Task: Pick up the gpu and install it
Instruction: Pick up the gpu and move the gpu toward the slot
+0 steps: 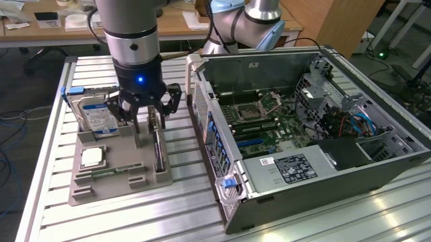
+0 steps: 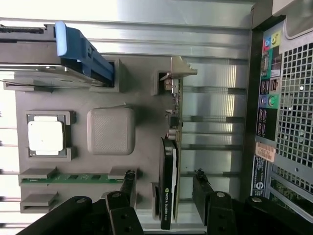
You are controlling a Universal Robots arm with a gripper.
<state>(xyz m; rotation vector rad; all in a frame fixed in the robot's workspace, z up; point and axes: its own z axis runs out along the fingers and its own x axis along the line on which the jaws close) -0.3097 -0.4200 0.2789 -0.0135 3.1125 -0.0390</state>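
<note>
Slotted aluminium tabletop (image 1: 135,217) fills my exterior view, with wooden desks (image 1: 181,25) behind it. On the exterior view's right lies the open computer case (image 1: 323,196), side panel off, motherboard (image 1: 269,126) facing up. The arm (image 1: 131,35) comes straight down from above, wrist vertical, over the grey fixture tray (image 1: 114,189) on the exterior view's left.

I read the gripper (image 1: 145,118) as released: its jaws stand wide and grasp nothing. In the wrist view the gripper (image 2: 164,175) straddles the gpu (image 2: 168,196), with one finger (image 2: 128,188) on the side toward the tray's raised grey block (image 2: 111,130) and the other finger (image 2: 203,188) over bare table on the case side. I see a gap between each finger and the card, so I call them apart, not touching.

The gpu (image 1: 159,151) stands on its long edge in a slot along the tray edge nearest the case, with its silver bracket (image 2: 182,68) at the end away from the fingers. A strip of bare table separates the tray from the case's rear panel (image 2: 288,98), so the outer finger has open room. The inner finger sits in the tighter lane between the card and the block.

The hard drive (image 1: 98,118) stands upright in its blue carrier at the tray's far corner, well apart from the card. The processor (image 1: 92,157) lies flat in its pocket, and the memory stick (image 1: 108,172) sits just beside it.
</note>
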